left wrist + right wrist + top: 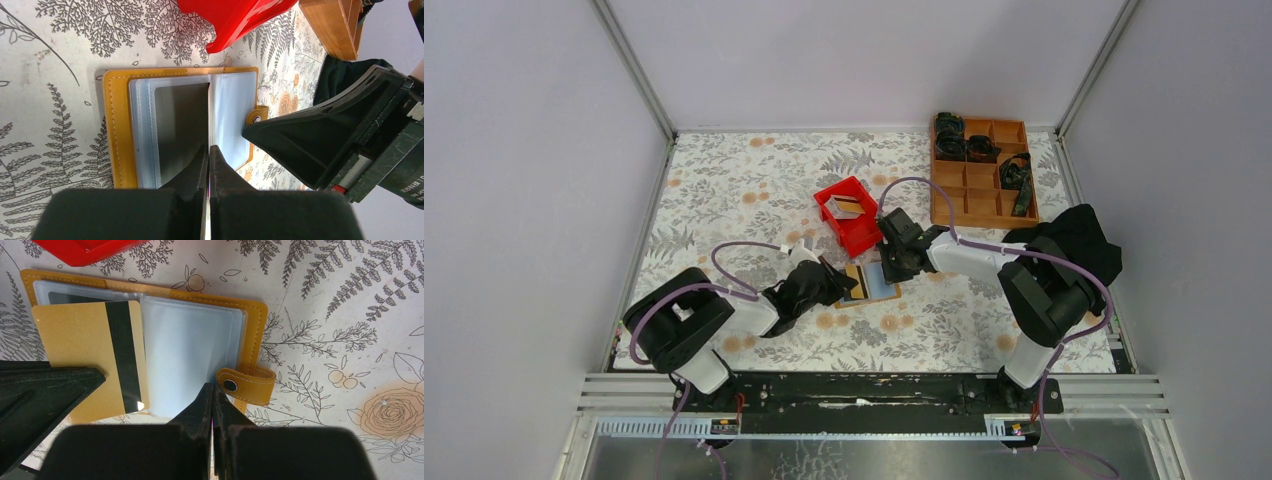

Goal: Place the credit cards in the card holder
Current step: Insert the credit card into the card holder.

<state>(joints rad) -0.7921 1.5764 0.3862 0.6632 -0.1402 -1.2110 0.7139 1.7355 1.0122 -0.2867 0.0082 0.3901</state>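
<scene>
The card holder (879, 286) lies open on the floral table between both grippers. It is tan-orange with clear sleeves, and shows in the left wrist view (117, 125) and the right wrist view (254, 325). My left gripper (848, 284) (208, 150) is shut on a gold credit card with a black stripe (85, 355). It holds the card over the holder's left page, where a dark grey panel (182, 125) shows in the sleeve. My right gripper (892, 270) (213, 388) is shut. Its tip rests on the holder's right page beside the snap tab (245, 382).
A red plastic bin (852, 215) (235, 15) stands just behind the holder with a pale card-like thing in it. An orange-brown compartment tray (981, 180) with dark items sits at the back right. A black cloth (1079, 240) lies by the right arm.
</scene>
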